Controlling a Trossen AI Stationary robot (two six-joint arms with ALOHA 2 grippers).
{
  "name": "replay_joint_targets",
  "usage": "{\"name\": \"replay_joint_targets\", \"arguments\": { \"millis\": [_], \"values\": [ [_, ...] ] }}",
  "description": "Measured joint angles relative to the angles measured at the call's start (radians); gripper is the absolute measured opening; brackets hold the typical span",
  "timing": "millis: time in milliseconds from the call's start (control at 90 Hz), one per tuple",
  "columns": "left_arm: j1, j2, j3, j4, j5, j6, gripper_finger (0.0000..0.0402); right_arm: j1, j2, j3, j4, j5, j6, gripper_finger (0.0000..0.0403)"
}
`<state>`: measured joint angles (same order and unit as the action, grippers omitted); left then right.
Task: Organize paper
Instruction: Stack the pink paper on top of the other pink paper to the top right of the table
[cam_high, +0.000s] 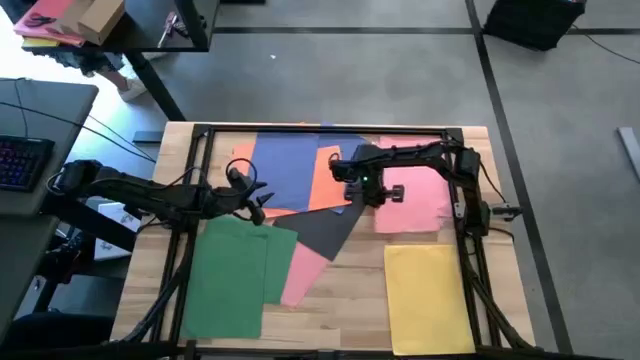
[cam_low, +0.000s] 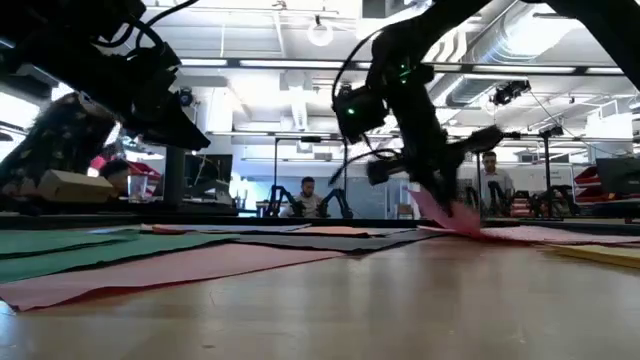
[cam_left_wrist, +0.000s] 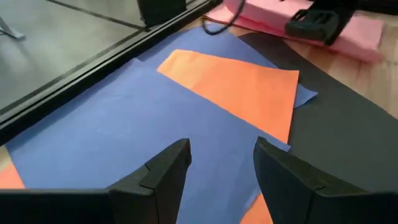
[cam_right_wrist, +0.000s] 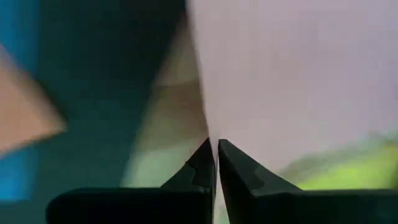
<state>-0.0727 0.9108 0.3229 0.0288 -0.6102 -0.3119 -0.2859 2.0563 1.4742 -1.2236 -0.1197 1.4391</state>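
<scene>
Coloured paper sheets lie spread on the wooden table: green (cam_high: 235, 275), a pink one (cam_high: 305, 275) partly under it, dark grey (cam_high: 335, 228), blue (cam_high: 285, 165) with orange (cam_high: 325, 180) on top, yellow (cam_high: 430, 295), and a pink stack (cam_high: 420, 200) at the right. My right gripper (cam_high: 385, 195) is shut on the pink stack's left edge. My left gripper (cam_left_wrist: 221, 155) hovers open above the blue sheet (cam_left_wrist: 124, 124), near the orange one (cam_left_wrist: 242, 87), with nothing between its fingers. My right gripper pinches the pink paper's left edge (cam_right_wrist: 214, 127) between its two fingertips, coming from above and pointing down. That edge (cam_low: 432, 205) is raised off the table, and the sheet slopes down to the right, where the rest (cam_low: 540, 235) lies flat. One layer or several, I cannot tell.
A black frame (cam_high: 320, 128) runs along the table's far edge and sides. Bare wood shows near the front, between the pink and yellow sheets (cam_high: 350, 300). Desks with a keyboard (cam_high: 20, 160) stand off the left edge. People sit in the room behind (cam_low: 305, 195).
</scene>
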Motion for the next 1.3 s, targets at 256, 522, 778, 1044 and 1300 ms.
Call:
{"name": "replay_joint_targets", "arguments": {
  "millis": [256, 522, 778, 1044, 1300],
  "values": [
    [0.0, 0.0, 0.0, -0.009, -0.001, 0.008, 0.0168, -0.074, 0.0, 0.0, -0.153, 0.211, -0.015, 0.0],
    [0.003, 0.0, 0.0, -0.008, -0.024, 0.016, 0.0168, -0.114, 0.0, 0.0, -0.183, 0.31, -0.085, 0.0],
    [0.003, 0.0, 0.0, -0.008, -0.023, 0.01, 0.0168, -0.097, 0.0, 0.0, -0.181, 0.38, -0.125, 0.0],
    [0.003, 0.0, 0.0, -0.007, -0.022, 0.003, 0.0168, -0.054, 0.0, 0.0, -0.19, 0.393, -0.18, 0.0001],
    [0.003, 0.0, 0.0, -0.006, -0.02, 0.0, 0.0168, -0.023, 0.0, 0.0, -0.21, 0.37, -0.243, 0.0049]
  ]
}}
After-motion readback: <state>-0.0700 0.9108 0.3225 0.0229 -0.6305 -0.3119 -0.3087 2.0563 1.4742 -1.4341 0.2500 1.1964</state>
